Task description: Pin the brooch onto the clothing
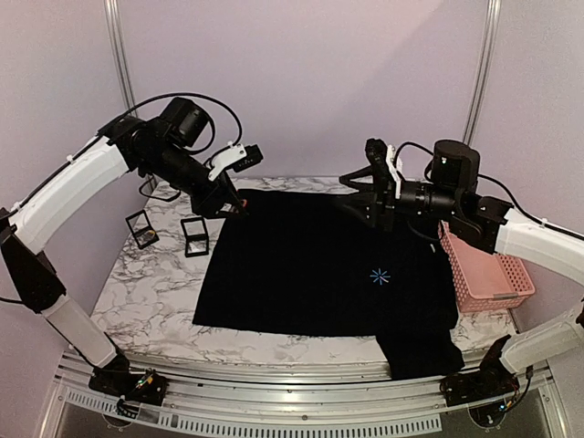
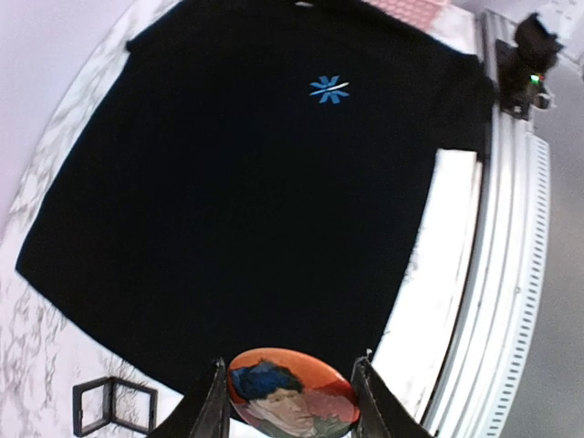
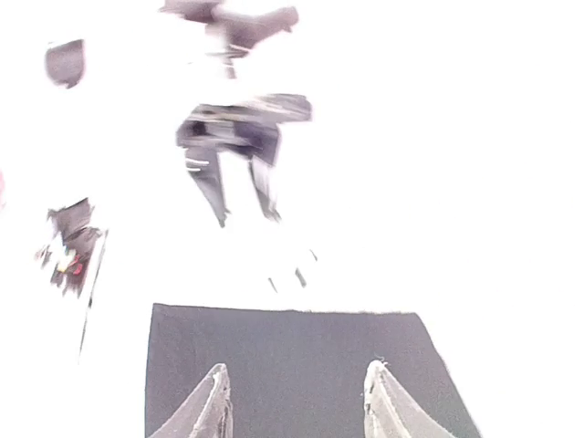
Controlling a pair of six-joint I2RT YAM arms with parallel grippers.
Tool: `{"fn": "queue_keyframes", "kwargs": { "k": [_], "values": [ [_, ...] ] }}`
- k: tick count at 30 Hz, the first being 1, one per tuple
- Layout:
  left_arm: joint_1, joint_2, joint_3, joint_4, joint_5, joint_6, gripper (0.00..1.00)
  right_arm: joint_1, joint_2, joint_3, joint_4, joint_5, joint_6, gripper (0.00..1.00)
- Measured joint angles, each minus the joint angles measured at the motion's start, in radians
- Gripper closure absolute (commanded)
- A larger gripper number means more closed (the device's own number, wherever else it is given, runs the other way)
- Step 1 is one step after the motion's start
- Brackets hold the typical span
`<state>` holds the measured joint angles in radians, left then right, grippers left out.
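Left wrist view: left gripper (image 2: 288, 367) clasps the brooch (image 2: 294, 403) (bottom cropped); right gripper (image 3: 298, 368) spread above clothing (image 3: 274, 333).

The left arm arches up from the near left, its hand (image 1: 234, 206) tipped down at the far left, fingers (image 2: 212, 406) clamped on a brooch (image 2: 292, 394). The right arm reaches in level from the right, its hand (image 1: 345, 192) seemingly spread open.

A pink basket (image 1: 488, 272) right, two black frames (image 1: 194, 236) left.

Robot lab cell, marble-patterned table (image 1: 164, 274), aluminium frame posts (image 1: 116, 46), plain lilac walls (image 1: 310, 73)
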<state>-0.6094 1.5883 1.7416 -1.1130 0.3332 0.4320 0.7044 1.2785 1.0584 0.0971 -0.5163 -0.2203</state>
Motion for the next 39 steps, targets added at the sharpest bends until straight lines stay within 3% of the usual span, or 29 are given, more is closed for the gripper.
{"fn": "queue_keyframes", "kwargs": {
  "k": [5, 13, 20, 24, 30, 34, 35, 36, 39],
  "values": [
    [-0.133, 0.002, 0.090, -0.110, 0.078, 0.017, 0.76, 0.119, 0.042, 0.006, 0.111, -0.133, -0.399, 0.48],
    [-0.246, 0.041, 0.201, -0.200, 0.144, 0.030, 0.76, 0.281, 0.122, 0.042, 0.082, -0.091, -0.795, 0.49],
    [-0.293, 0.078, 0.217, -0.211, 0.168, 0.039, 0.77, 0.304, 0.136, 0.056, 0.085, -0.075, -0.903, 0.56],
    [-0.307, 0.094, 0.217, -0.213, 0.177, 0.043, 0.78, 0.304, 0.158, 0.078, 0.082, -0.069, -0.927, 0.66],
    [-0.310, 0.098, 0.219, -0.216, 0.184, 0.050, 0.78, 0.304, 0.190, 0.097, 0.056, -0.063, -0.958, 1.00],
    [-0.311, 0.101, 0.220, -0.225, 0.177, 0.061, 0.78, 0.304, 0.198, 0.102, 0.024, -0.065, -0.955, 1.00],
    [-0.311, 0.101, 0.221, -0.225, 0.177, 0.065, 0.76, 0.304, 0.198, 0.103, 0.023, -0.064, -0.952, 1.00],
    [-0.311, 0.101, 0.221, -0.225, 0.177, 0.066, 0.63, 0.304, 0.198, 0.106, 0.018, -0.064, -0.947, 1.00],
    [-0.311, 0.101, 0.225, -0.224, 0.177, 0.070, 0.03, 0.304, 0.198, 0.112, 0.011, -0.065, -0.919, 1.00]
  ]
}}
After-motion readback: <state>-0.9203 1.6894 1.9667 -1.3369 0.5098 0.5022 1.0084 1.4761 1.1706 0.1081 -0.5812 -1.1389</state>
